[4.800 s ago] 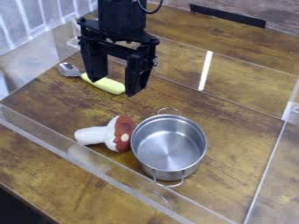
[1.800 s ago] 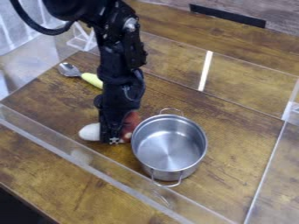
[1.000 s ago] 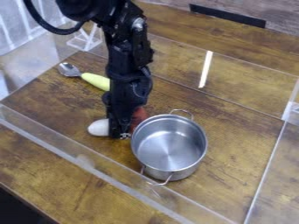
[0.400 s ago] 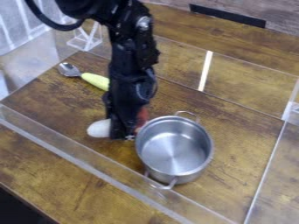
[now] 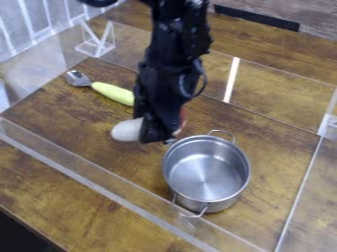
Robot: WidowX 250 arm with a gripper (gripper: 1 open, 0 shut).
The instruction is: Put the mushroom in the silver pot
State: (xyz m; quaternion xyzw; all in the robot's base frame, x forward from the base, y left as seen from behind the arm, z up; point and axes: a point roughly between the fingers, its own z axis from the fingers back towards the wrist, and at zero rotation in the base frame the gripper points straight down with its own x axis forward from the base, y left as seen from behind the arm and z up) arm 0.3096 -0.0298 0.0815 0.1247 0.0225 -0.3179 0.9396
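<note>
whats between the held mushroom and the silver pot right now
Only a short bare stretch of wooden table, seen in the camera view. The gripper holds the mushroom just left of and behind the silver pot, nothing between them.

Claw [image 5: 158, 131]: formerly high over the far-left bench with jaws apart, later lowered onto the mushroom; now closed on it and raised, shifted right. Mushroom [image 5: 133, 129]: formerly lying left of the silver pot [image 5: 207, 171]; now lifted, cream stem protruding left of the claw. Silver pot: displaced right and toward the near edge.
</note>
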